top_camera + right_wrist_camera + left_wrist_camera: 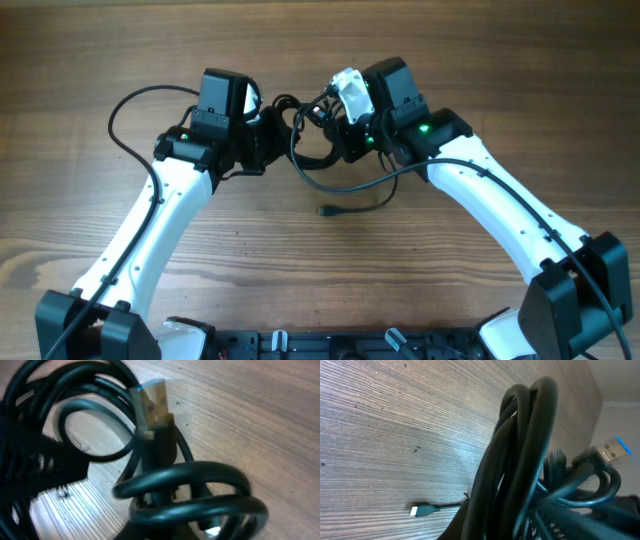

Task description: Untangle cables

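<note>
The cables are a black bundle of loops hanging between my two grippers at the middle back of the table. My left gripper is shut on the bundle's left side, and in the left wrist view the thick loops fill the space right in front of its jaws. My right gripper is shut on the right side, with coils pressed close to its jaws and a metal USB plug sticking up. One loose strand trails forward to a small plug lying on the table. The fingers themselves are hidden by cable.
The wooden table lies all round. The left arm's own thick wire loops out to the left. Both arm bases stand at the front edge. A blue-tipped USB plug sticks out of the bundle.
</note>
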`<state>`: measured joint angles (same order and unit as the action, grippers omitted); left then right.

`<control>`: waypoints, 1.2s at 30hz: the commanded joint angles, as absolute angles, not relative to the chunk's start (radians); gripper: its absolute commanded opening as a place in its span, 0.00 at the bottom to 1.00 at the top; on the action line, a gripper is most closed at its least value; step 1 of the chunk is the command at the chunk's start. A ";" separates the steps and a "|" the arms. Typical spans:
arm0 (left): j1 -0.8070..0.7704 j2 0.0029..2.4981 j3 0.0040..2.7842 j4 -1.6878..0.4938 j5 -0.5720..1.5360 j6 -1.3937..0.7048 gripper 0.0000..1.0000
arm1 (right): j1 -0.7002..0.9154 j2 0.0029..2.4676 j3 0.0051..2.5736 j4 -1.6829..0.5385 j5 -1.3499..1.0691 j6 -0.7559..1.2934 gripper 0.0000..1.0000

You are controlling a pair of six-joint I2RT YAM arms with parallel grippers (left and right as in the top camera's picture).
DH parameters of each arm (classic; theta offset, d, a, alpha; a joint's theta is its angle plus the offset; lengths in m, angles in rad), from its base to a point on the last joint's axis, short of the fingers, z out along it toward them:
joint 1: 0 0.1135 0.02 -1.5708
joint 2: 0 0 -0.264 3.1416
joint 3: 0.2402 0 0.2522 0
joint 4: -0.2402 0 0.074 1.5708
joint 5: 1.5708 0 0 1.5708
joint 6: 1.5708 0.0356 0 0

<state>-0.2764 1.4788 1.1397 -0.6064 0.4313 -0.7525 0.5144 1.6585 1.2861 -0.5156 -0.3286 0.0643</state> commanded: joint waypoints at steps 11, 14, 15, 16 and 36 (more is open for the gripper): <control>-0.273 1.446 1.145 -0.617 0.062 -0.899 0.04 | 0.524 1.478 1.303 -0.760 -0.173 0.479 0.04; -0.273 1.446 1.145 -0.612 0.004 -0.953 0.04 | 0.534 1.483 1.303 -0.910 -0.335 0.423 0.04; -0.273 1.446 1.145 -0.609 0.000 -0.954 0.04 | 0.538 1.483 1.303 -0.920 -0.418 0.354 0.04; -0.273 1.446 1.145 -0.605 -0.002 -0.954 0.04 | 0.543 1.483 1.303 -0.924 -0.522 0.271 0.04; -0.247 1.447 1.145 -0.533 -0.340 -1.399 0.04 | 0.595 1.483 1.303 -0.989 -0.981 -0.078 0.04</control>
